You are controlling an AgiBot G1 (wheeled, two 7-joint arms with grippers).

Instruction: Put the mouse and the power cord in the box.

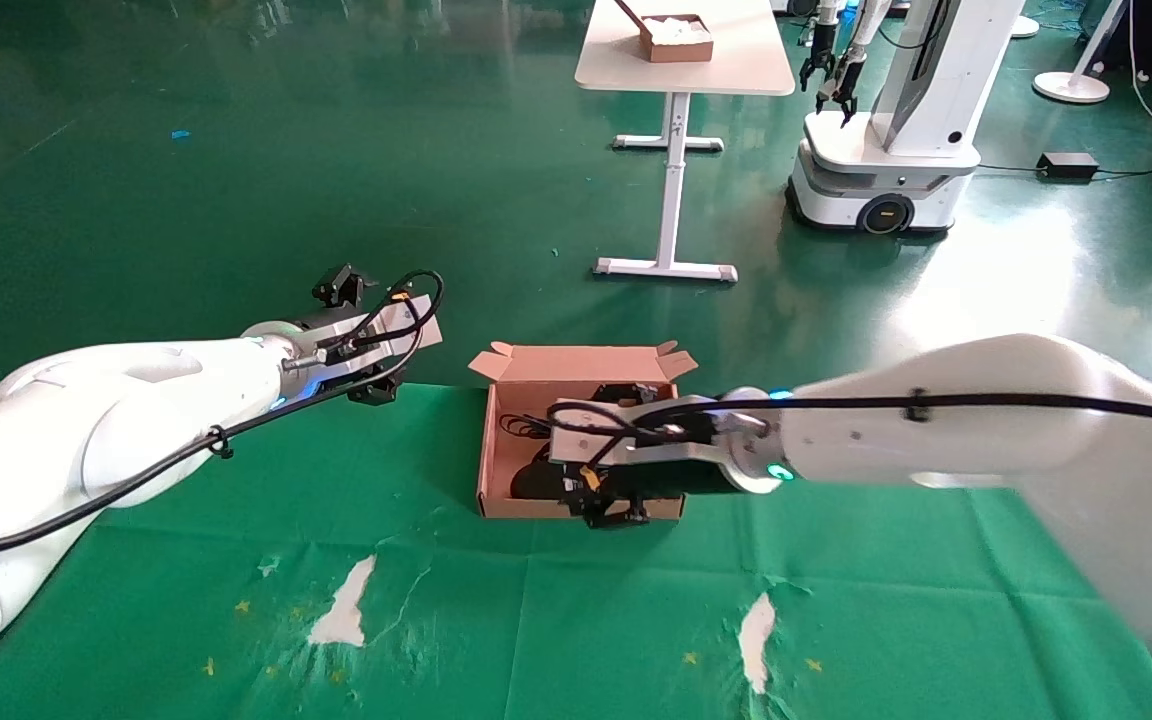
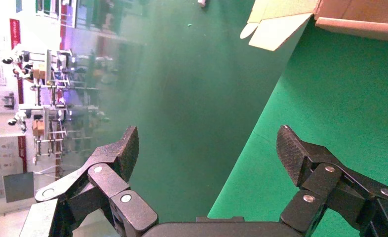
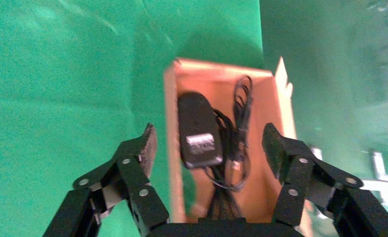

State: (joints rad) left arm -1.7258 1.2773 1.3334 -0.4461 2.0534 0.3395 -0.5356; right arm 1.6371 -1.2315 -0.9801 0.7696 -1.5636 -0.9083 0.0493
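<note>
The brown cardboard box (image 1: 492,470) lies open on the green cloth, its flap lid (image 1: 576,362) standing at the far side. Inside it lies the power cord: a chunky black plug with a white label (image 3: 198,129) and looped black cable (image 3: 241,106). I cannot pick out the mouse among the black things in the box. My right gripper (image 1: 621,455) (image 3: 209,131) hangs open over the box's right part, holding nothing, with one finger outside the near wall (image 3: 171,148). My left gripper (image 1: 356,338) (image 2: 208,133) is open and empty at the cloth's far edge, left of the box (image 2: 360,22).
The green cloth (image 1: 236,480) ends at the table's far edge just behind the box; torn white patches (image 1: 346,600) (image 1: 756,625) mark its front. Beyond, on the green floor, stand a white table with a small brown box (image 1: 678,38) and another white robot (image 1: 886,150).
</note>
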